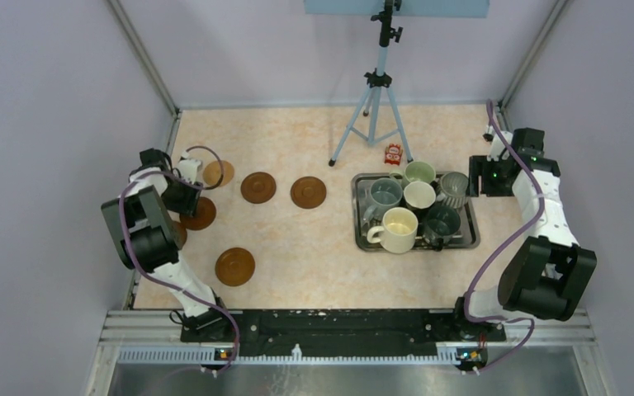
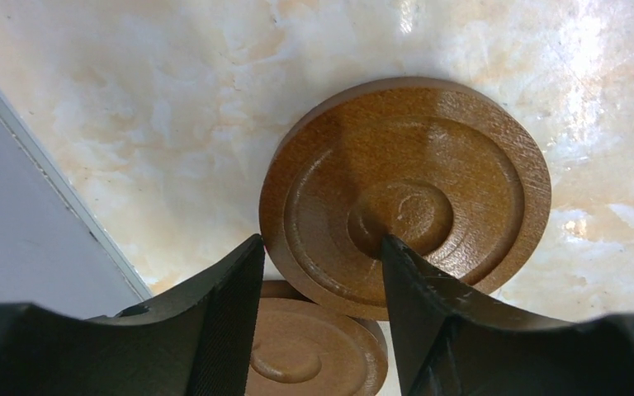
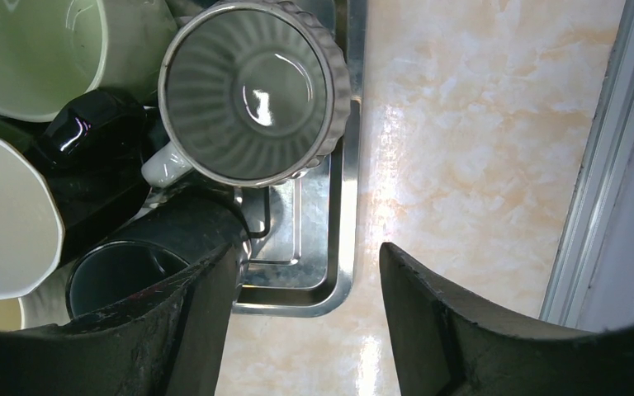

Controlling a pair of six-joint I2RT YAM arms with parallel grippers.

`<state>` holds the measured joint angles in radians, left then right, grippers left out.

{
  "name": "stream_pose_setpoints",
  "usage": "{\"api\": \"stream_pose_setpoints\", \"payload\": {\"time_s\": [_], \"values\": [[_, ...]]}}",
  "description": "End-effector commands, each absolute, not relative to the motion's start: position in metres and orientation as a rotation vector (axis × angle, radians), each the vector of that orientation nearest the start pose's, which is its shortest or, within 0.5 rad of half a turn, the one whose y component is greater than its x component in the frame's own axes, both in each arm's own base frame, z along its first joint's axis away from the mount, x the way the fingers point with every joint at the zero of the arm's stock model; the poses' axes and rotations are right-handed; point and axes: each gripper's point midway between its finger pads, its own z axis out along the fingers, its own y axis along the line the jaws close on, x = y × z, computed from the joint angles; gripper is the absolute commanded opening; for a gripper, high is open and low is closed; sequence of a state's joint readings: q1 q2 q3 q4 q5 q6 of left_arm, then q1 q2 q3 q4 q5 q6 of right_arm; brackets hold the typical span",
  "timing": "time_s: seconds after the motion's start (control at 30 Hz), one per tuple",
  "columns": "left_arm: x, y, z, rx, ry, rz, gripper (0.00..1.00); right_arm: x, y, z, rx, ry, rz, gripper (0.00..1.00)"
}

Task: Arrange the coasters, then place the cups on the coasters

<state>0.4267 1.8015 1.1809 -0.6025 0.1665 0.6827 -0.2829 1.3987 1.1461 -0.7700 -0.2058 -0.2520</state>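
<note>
Several reddish-brown coasters lie on the left half of the table, among them one point(image 1: 258, 187), another point(image 1: 308, 192) and a nearer one point(image 1: 235, 266). My left gripper point(image 1: 185, 195) hangs open over a coaster point(image 2: 429, 165) that overlaps a second coaster point(image 2: 314, 351). Its right fingertip point(image 2: 396, 264) is over the upper coaster's centre and the left one stands beside its rim. The cups stand crowded in a steel tray point(image 1: 417, 247): a cream cup point(image 1: 399, 228), a ribbed grey cup point(image 3: 252, 91) and a dark teal cup point(image 3: 124, 280) among them. My right gripper point(image 3: 305, 256) is open and empty above the tray's corner point(image 3: 330, 289).
A tripod point(image 1: 376, 91) stands at the back middle, with a small red object point(image 1: 393, 153) by its foot. The left wall's base rail point(image 2: 49, 206) runs close beside the overlapping coasters. The right wall's rail point(image 3: 603, 165) is near the tray.
</note>
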Motion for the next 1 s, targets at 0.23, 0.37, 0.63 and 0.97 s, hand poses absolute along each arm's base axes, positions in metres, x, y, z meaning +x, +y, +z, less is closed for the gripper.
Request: {"api": "stream_pose_setpoints", "payload": {"time_s": [0.23, 0.37, 0.63, 0.97], "values": [[0.326, 0.111, 0.11, 0.674, 2.535, -0.104, 0.77, 0.325, -0.072, 0.15, -0.009, 2.52, 0.032, 0.63], [0.289, 0.082, 0.096, 0.868, 2.54, -0.191, 0.78, 0.324, -0.072, 0.15, -0.003, 2.52, 0.033, 0.63], [0.233, 0.034, 0.058, 1.148, 2.567, -0.294, 0.79, 0.325, -0.072, 0.149, -0.005, 2.524, 0.037, 0.63], [0.189, 0.004, 0.031, 1.329, 2.582, -0.332, 0.79, 0.323, -0.073, 0.147, 0.003, 2.531, 0.029, 0.63]]}}
